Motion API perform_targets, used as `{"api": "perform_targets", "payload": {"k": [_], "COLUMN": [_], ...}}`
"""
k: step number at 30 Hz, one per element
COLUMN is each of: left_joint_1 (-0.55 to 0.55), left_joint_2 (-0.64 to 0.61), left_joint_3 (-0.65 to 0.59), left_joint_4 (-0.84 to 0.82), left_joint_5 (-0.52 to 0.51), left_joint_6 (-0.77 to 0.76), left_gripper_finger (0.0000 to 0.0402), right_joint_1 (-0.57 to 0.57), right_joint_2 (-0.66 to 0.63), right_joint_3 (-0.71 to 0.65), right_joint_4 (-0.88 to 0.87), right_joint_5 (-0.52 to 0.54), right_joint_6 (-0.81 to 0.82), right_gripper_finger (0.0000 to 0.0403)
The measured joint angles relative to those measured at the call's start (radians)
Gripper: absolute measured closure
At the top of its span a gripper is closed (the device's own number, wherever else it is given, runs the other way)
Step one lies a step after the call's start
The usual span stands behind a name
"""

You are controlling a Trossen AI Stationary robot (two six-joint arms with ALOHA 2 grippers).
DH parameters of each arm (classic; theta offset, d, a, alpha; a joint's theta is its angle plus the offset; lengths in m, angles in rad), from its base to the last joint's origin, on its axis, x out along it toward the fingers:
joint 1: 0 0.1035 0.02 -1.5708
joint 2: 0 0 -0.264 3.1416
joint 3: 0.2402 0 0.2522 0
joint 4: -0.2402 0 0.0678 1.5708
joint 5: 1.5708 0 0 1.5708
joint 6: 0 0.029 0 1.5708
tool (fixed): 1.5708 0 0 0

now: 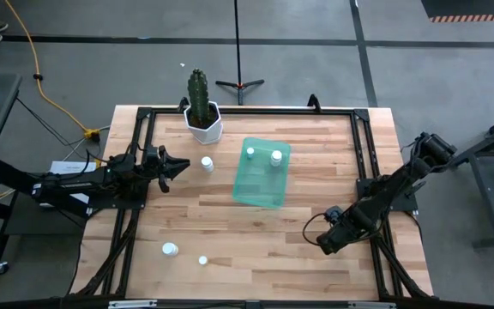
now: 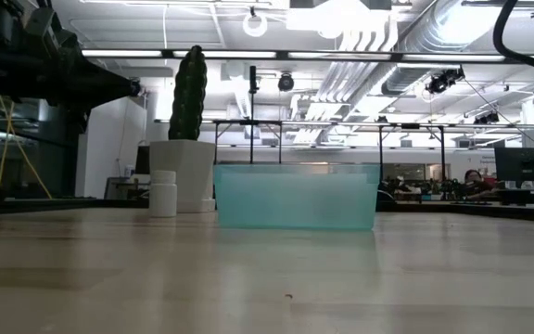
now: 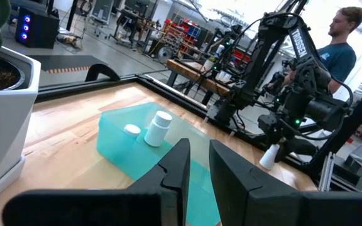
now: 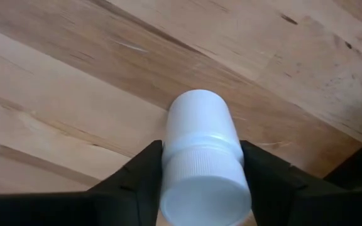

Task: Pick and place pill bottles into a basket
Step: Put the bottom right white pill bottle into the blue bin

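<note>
The teal tray (image 1: 262, 173) lies mid-table with two white pill bottles (image 1: 250, 153) (image 1: 276, 157) standing in it; both bottles also show in the left wrist view (image 3: 158, 127). One bottle (image 1: 207, 163) stands on the table between the tray and my left gripper (image 1: 177, 165), which hovers just left of it with a narrow gap between its fingers (image 3: 197, 157). Two more bottles (image 1: 170, 250) (image 1: 202, 259) stand near the front left. My right gripper (image 1: 328, 240), at the front right, is shut on a bottle (image 4: 200, 144). My right gripper pinches the bottle between its two fingers at the ribbed cap and neck (image 4: 200, 164). The bottle lies along the fingers, cap toward the wrist and base (image 4: 198, 103) pointing out past the fingertips, slanting down at the tabletop. In the left wrist view the bottle (image 3: 269, 157) seems clear of the table.
A white hexagonal pot with a cactus (image 1: 202, 120) stands at the far edge, left of the tray. A black frame (image 1: 144, 116) runs round the table. A person (image 3: 341, 44) stands beyond the right side.
</note>
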Motion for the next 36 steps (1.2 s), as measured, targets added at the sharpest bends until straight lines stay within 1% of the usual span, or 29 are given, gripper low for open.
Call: {"api": "perform_targets", "payload": {"k": [3, 9, 11, 15, 19, 22, 24, 29, 33, 36], "left_joint_1": [0.0, 0.0, 0.0, 0.0, 0.0, 0.0, 0.0, 0.0, 0.0, 0.0], "left_joint_2": [0.0, 0.0, 0.0, 0.0, 0.0, 0.0, 0.0, 0.0, 0.0, 0.0], "left_joint_3": [0.0, 0.0, 0.0, 0.0, 0.0, 0.0, 0.0, 0.0, 0.0, 0.0], "left_joint_4": [0.0, 0.0, 0.0, 0.0, 0.0, 0.0, 0.0, 0.0, 0.0, 0.0], "left_joint_5": [0.0, 0.0, 0.0, 0.0, 0.0, 0.0, 0.0, 0.0, 0.0, 0.0], "left_joint_6": [0.0, 0.0, 0.0, 0.0, 0.0, 0.0, 0.0, 0.0, 0.0, 0.0], "left_gripper_finger": [0.0307, 0.0307, 0.0307, 0.0307, 0.0307, 0.0307, 0.0307, 0.0307, 0.0307, 0.0307], "right_joint_1": [-0.003, -0.027, -0.05, -0.109, -0.176, -0.234, -0.279, -0.411, -0.511, -0.58], "right_joint_2": [0.0, 0.0, 0.0, -0.007, -0.04, -0.074, -0.093, -0.12, -0.113, -0.096], "right_joint_3": [0.0, 0.0, 0.0, 0.0, 0.0, 0.0, 0.0, 0.005, 0.099, 0.205], "right_joint_4": [0.001, 0.054, 0.084, 0.185, 0.323, 0.426, 0.487, 0.626, 0.554, 0.423], "right_joint_5": [-0.002, 0.021, 0.044, 0.135, 0.243, 0.339, 0.383, 0.399, 0.371, 0.365], "right_joint_6": [0.0, -0.007, -0.03, -0.087, -0.165, -0.242, -0.304, -0.493, -0.665, -0.785], "right_gripper_finger": [0.0232, 0.0217, 0.022, 0.0229, 0.0225, 0.0224, 0.0227, 0.0228, 0.0228, 0.0228]}}
